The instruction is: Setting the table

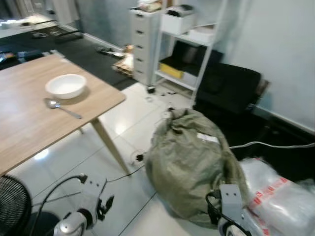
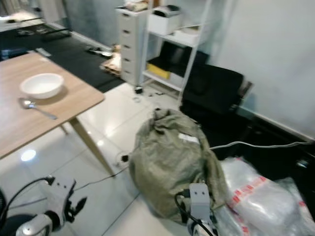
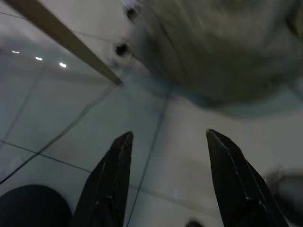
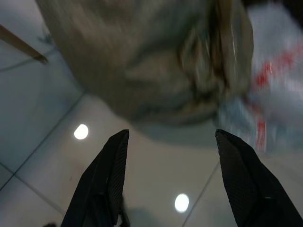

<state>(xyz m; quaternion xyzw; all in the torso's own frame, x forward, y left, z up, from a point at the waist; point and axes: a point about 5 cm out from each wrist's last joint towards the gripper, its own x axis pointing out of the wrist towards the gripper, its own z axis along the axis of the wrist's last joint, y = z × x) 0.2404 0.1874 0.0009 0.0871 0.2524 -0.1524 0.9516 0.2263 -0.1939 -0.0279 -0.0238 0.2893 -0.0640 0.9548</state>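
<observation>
A white bowl (image 1: 66, 85) sits on the wooden table (image 1: 24, 123) at the left, near its far corner. A metal spoon (image 1: 61, 107) lies just in front of the bowl. Both arms hang low at the bottom of the eye views. In the left wrist view my left gripper (image 3: 165, 142) is open over the tiled floor, nothing between its fingers (image 3: 113, 170). In the right wrist view my right gripper (image 4: 170, 142) is open too, above the floor beside the green sack.
A big green sack (image 1: 189, 162) lies on the white tile floor by the table leg (image 1: 109, 145). Clear plastic bags (image 1: 275, 196) sit to its right. A white shelf (image 1: 184, 44), a drawer unit (image 1: 142, 42) and a black sofa (image 1: 231, 86) stand behind. A black fan (image 1: 12, 209) is at bottom left.
</observation>
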